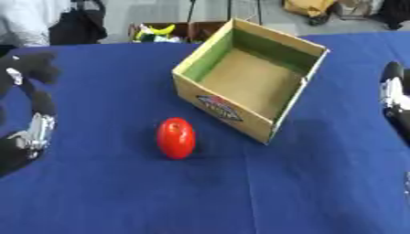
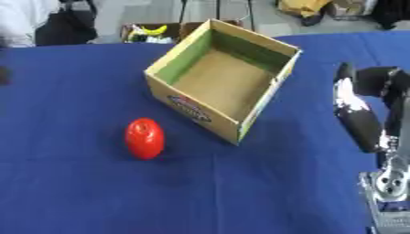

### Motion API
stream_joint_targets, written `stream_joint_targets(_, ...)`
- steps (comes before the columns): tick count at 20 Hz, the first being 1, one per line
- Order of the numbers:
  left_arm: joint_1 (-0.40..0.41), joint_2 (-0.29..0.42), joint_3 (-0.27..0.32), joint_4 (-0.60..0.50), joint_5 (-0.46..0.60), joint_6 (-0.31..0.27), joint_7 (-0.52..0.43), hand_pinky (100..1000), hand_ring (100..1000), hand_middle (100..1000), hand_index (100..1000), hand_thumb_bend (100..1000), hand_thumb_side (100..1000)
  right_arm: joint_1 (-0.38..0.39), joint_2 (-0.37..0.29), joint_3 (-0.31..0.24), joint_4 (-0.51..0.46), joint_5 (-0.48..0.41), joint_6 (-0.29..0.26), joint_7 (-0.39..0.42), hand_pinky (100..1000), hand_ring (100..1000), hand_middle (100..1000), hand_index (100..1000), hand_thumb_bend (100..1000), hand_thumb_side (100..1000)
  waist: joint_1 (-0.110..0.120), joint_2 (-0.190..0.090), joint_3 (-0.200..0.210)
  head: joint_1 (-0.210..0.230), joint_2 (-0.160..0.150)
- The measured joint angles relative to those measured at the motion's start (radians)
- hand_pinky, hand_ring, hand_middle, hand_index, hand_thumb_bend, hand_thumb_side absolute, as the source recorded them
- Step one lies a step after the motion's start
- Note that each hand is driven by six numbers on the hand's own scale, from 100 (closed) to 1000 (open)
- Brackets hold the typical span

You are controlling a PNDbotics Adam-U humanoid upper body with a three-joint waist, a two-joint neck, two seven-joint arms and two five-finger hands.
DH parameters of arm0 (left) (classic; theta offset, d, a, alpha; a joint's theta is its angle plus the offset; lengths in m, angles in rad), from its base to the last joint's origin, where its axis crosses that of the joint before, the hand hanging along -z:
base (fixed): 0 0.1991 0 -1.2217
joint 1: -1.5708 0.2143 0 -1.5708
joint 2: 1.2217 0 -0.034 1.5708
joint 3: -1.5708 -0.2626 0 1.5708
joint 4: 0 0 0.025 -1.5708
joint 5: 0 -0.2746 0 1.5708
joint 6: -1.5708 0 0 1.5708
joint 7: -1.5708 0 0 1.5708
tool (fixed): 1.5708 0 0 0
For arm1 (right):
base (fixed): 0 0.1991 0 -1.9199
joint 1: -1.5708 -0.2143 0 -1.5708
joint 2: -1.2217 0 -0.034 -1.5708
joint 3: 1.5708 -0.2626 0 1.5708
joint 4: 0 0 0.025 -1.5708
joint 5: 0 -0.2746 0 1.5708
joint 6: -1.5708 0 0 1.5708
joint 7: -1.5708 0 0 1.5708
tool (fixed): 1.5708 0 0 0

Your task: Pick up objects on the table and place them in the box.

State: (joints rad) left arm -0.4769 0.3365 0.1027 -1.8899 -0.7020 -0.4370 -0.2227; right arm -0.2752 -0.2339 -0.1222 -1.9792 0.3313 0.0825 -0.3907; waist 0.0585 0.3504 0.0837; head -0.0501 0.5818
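- Table: I see one work surface, covered edge to edge in a deep blue cloth, filling nearly the whole view.
- Room: beyond the far edge I make out a grey floor, dark bags, and one low crate holding yellow and green items I cannot identify.
- Box: one open cardboard box, upright on the cloth, turned at an angle so a corner faces me; its inner walls look greenish, its floor plain brown, and one printed label sits on the near outer wall. Nothing lies inside it.
- Left hand: one, at the left edge of the left eye view, well apart from the box; its black fingers curve over in an arc and enclose nothing.
- Right hand: one, at the right edge of the right eye view, near the box's right side but not touching; I cannot tell how its fingers are set.
- Red object: one, smooth and egg-shaped, standing on end on the cloth just beside the box's near-left wall, untouched by either hand.
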Motion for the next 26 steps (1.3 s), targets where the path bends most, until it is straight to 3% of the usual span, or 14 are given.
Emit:
stream_joint_targets(4, -0.061, 0.050, -0.040, 0.071, 0.006, -0.019, -0.077, 416, 624, 665, 911, 100, 812, 0.005, -0.001, 0.000, 0.000, 0.000, 0.003, 0.002, 591, 498, 432, 548, 273, 446, 0.005, 0.000, -0.004, 0.010, 0.002)
stream_joint_targets(12, -0.201, 0.082, -0.123, 0.176, -0.012, -0.087, -0.256, 489, 721, 784, 966, 100, 822, 0.018, -0.009, 0.005, 0.000, 0.000, 0.010, 0.010, 592, 497, 431, 547, 278, 449, 0.007, 0.000, -0.017, 0.019, -0.022)
stream_joint_targets(15, -0.256, 0.080, -0.161, 0.186, -0.037, -0.109, -0.334, 546, 759, 827, 984, 100, 884, 0.021, -0.009, 0.006, 0.000, 0.000, 0.011, 0.012, 591, 497, 430, 547, 278, 449, 0.007, -0.001, -0.022, 0.021, -0.024)
stream_joint_targets(20, -0.323, 0.063, -0.224, 0.204, -0.080, -0.079, -0.370, 619, 809, 875, 991, 100, 933, 0.022, -0.009, 0.011, 0.000, 0.000, 0.012, 0.016, 591, 496, 429, 546, 279, 448, 0.008, -0.010, -0.025, 0.022, -0.029)
stream_joint_targets(23, -0.350, 0.059, -0.261, 0.227, -0.123, -0.081, -0.368, 585, 801, 883, 989, 100, 998, 0.028, -0.009, 0.012, 0.000, 0.000, 0.013, 0.019, 592, 496, 429, 546, 280, 448, 0.009, -0.012, -0.027, 0.022, -0.029)
stream_joint_targets(26, -0.372, 0.058, -0.298, 0.264, -0.178, -0.092, -0.356, 550, 791, 894, 994, 100, 1000, 0.029, -0.009, 0.013, 0.000, 0.000, 0.015, 0.021, 592, 496, 429, 546, 281, 447, 0.010, -0.013, -0.028, 0.023, -0.029)
